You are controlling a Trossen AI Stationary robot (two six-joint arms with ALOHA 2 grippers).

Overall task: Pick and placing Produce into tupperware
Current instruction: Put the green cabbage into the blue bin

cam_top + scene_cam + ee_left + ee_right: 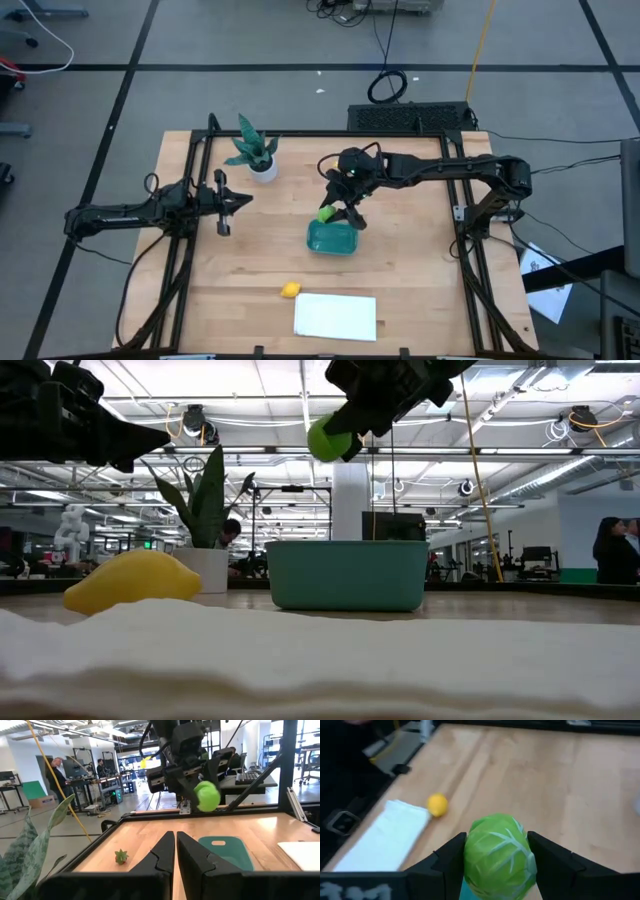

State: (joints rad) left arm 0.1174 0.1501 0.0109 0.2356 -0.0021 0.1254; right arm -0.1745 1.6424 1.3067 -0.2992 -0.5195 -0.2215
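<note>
Above the small teal-green rectangular plastic container (332, 239), the right claw (496, 860) is gripping the light green, leaf-veined ball (499, 856) across its middle; likely light, smooth, prone to rolling. Left claw (175, 851) is waiting closed, empty, over the wooden desk (420, 260).

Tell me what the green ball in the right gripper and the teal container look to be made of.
Green ball: printed pale leaf veins on a smooth, slightly glossy skin suggest a plastic or foam toy cabbage; which one is unclear. Teal container: opaque, matte, evenly coloured walls with rounded corners, probably moulded plastic.
</note>
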